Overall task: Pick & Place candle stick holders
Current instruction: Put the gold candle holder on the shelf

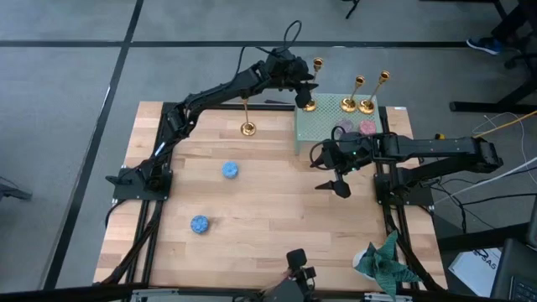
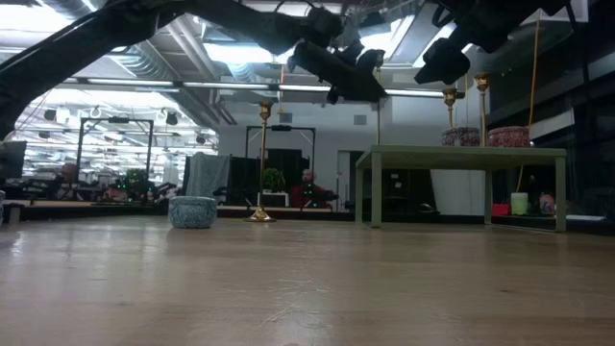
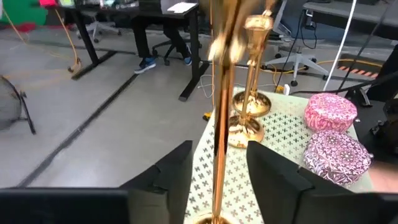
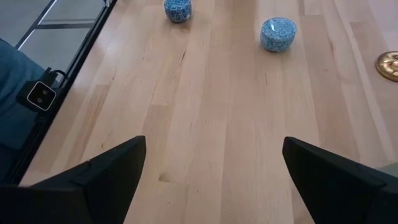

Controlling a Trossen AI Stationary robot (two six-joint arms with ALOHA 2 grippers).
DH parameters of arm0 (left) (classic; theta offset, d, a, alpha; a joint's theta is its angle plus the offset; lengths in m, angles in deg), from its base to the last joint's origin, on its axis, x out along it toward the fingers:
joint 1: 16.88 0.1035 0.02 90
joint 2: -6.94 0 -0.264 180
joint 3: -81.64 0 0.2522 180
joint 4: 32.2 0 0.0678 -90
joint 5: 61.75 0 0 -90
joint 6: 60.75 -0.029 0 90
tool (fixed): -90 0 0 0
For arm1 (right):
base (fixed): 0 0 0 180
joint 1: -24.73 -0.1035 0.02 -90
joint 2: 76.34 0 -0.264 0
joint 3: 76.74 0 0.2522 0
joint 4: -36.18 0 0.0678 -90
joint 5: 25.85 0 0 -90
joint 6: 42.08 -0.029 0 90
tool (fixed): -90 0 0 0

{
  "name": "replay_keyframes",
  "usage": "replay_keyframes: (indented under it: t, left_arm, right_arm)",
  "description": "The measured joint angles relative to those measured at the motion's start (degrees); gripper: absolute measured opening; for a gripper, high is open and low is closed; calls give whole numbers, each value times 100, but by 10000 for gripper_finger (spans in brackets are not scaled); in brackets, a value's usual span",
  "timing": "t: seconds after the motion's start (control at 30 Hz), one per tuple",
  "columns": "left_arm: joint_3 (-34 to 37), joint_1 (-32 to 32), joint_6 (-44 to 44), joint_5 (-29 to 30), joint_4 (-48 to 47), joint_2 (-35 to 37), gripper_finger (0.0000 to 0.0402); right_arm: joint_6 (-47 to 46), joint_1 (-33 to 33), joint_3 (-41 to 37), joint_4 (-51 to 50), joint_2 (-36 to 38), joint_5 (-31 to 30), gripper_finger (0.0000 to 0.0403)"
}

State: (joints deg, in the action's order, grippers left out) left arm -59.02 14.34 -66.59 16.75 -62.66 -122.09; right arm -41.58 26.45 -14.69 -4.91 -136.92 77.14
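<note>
Four slim, shiny gold candlesticks (image 1: 247,115)

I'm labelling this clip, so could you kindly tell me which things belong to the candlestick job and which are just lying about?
Part of the job:
- candlestick on the wood
- three candlesticks on the green stand
- left gripper around one stem
- green stand

Lying about:
- two blue pots
- two pink tins
- green cloth
- right gripper, open, idle

The candle stick holders (image 1: 367,94) are polished gold metal, mirror-glossy along their stems. The table (image 1: 252,218) is pale planked wood, smooth with a satin sheen. The green stand (image 1: 323,126) has a matt patterned top. Both hands look matt black plastic.
</note>
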Motion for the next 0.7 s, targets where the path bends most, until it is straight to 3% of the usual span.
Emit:
replay_keyframes:
  t: [0.2, 0.37, 0.47, 0.7]
  left_arm:
    - [-556, 37, -508, -5, -850, 9, 179]
    - [-805, 89, -746, -121, -2104, 16, 182]
    - [-694, 164, -827, -457, -2795, 308, 182]
    - [-650, 276, -1122, -97, -3321, 1070, 182]
  right_arm:
    - [-11, 0, 0, 0, -4, -94, 380]
    - [-43, 0, 0, 2, -4, -141, 380]
    - [-160, 0, 0, 0, -4, -141, 380]
    - [-153, 0, 0, -17, -4, -141, 380]
